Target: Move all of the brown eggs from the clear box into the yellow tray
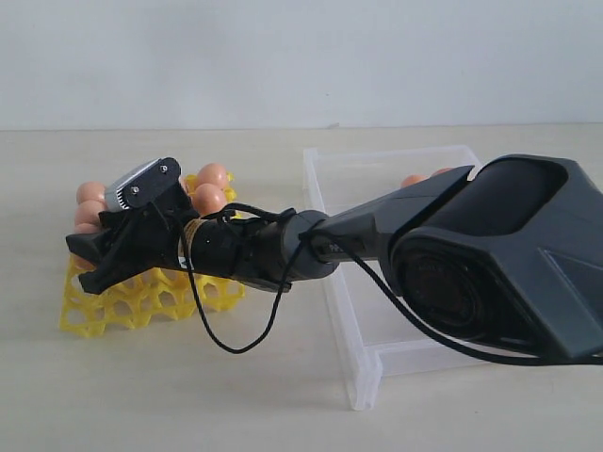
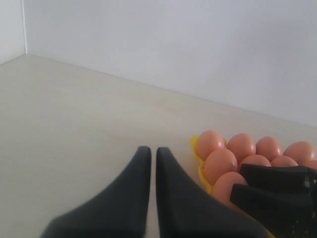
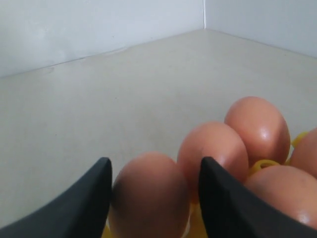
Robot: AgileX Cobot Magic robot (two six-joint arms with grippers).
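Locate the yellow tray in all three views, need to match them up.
Exterior view: yellow tray sits at the left, beside the clear box, with its front cells bare.
Left wrist view: yellow tray shows only as a rim sliver at the edge of the egg cluster.
Right wrist view: yellow tray shows only as slivers between eggs.
Shared landmark: the brown eggs packed in it.
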